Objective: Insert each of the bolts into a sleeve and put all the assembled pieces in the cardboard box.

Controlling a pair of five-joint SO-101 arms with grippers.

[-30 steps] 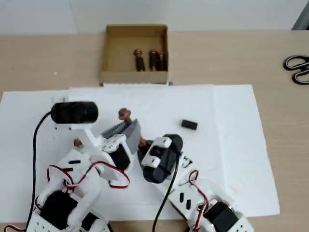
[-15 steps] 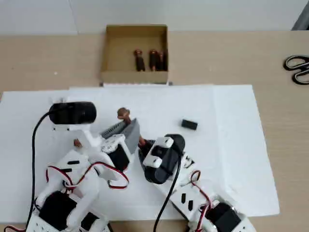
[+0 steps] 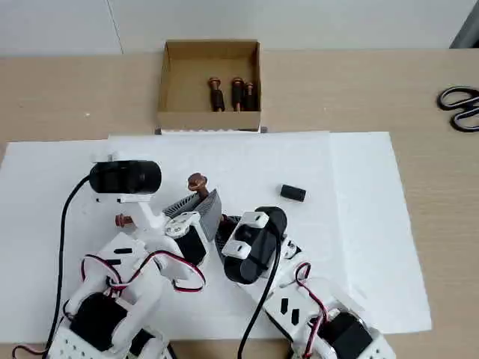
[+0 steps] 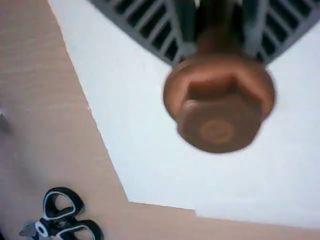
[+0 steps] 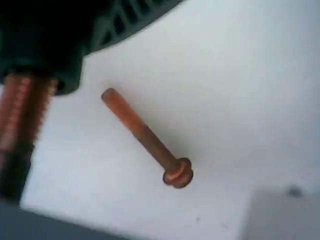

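Left gripper (image 3: 200,202), clamped on the bolt (image 3: 197,182) well apart from the box (image 3: 209,120), should hold the shank square to the sleeve (image 5: 11,172) at the right gripper (image 3: 221,224), whose hold cannot be told.

Bright, even overhead light; only faint soft shadows on the white paper (image 3: 359,224)

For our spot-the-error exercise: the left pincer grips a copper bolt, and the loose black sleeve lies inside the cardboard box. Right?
No: the high view shows the loose black sleeve lying on the white paper, outside the cardboard box. The left pincer does grip a copper bolt.
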